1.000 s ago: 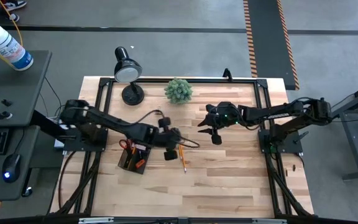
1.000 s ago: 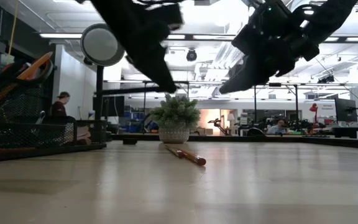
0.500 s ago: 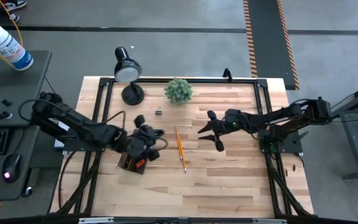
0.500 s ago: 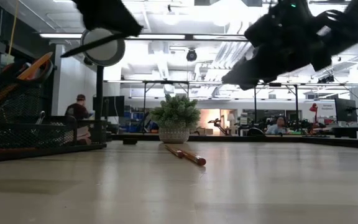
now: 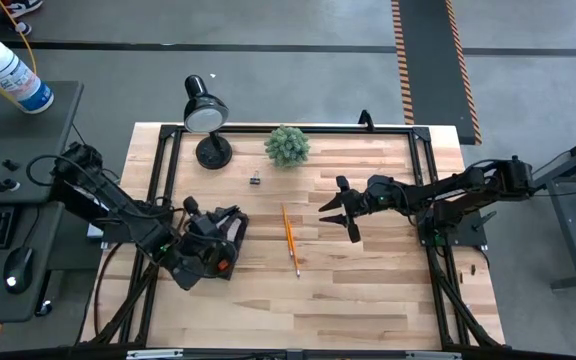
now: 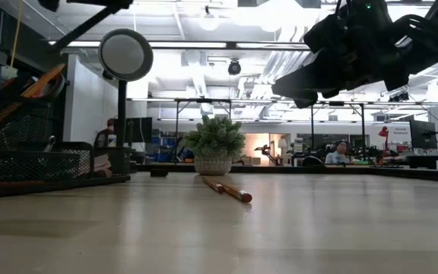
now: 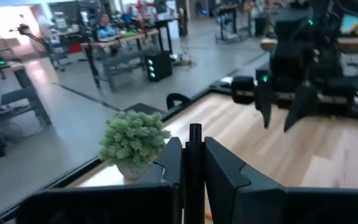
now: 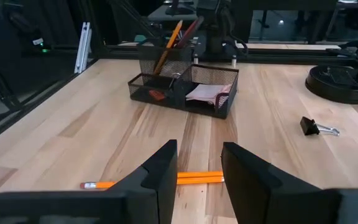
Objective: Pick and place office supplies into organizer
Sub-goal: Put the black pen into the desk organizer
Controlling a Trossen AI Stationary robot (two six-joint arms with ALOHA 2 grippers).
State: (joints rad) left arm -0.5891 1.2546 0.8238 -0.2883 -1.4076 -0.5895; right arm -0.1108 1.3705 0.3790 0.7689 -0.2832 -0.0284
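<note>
My left gripper (image 7: 191, 146) pinches a dark pen (image 7: 194, 168) over the organizer (image 8: 184, 85), while my right gripper (image 5: 340, 208) hangs open, empty, right of the pencils (image 5: 290, 238) mid-frame.

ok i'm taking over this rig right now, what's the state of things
Left gripper: over the organizer, fingers shut on a dark pen standing upright between them.
Right gripper: open and empty, hovering right of the pencils.
Already in the organizer: scissors, sticky-note pad, a few upright pencils or pens.
Left to do: drop the pen in, then collect the pencils mid-table and the binder clip near the plant.
</note>
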